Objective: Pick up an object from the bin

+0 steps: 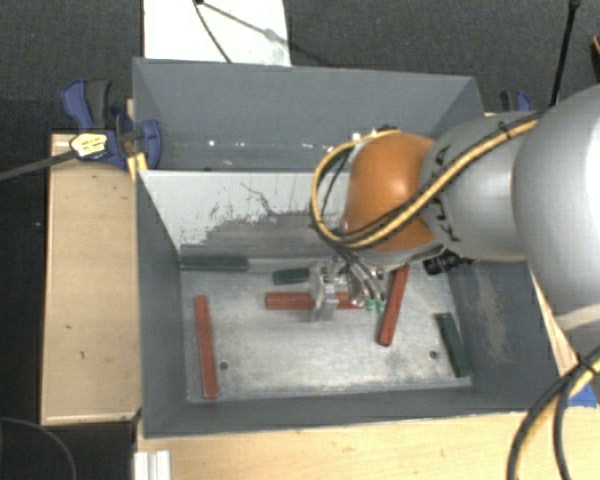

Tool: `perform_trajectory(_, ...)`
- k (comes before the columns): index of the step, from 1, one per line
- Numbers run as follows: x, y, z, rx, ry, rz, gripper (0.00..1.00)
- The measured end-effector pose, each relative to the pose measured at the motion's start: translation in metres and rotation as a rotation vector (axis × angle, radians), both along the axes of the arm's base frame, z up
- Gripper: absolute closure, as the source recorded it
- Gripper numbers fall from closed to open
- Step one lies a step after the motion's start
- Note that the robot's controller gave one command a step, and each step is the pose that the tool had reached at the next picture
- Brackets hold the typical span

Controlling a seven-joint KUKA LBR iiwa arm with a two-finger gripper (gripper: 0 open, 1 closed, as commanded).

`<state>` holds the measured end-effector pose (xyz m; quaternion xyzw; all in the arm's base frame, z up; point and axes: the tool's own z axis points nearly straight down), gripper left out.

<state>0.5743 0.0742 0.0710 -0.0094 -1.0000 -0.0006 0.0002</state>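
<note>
Red stick [285, 301] is lying flat near the centre of the grey metal bin [310, 360], its long axis running 9 to 3 o'clock. Jaws are hanging at the stick's 3 o'clock end; whether they are standing apart or together I cannot tell. Second red stick [390, 313] is lying just at 3 o'clock of the jaws, running roughly 12 to 6. Judgement: the grasp is calling for jaws straddling the first stick's short axis, closing along 12 to 6.

Red stick [283, 301] perhaps half-hidden beneath gripper [325, 303]
</note>
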Motion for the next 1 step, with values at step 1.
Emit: perform_trajectory(1, -0.0068, -0.0139, 0.17, 0.0, -0.012, 0.036, 1.0)
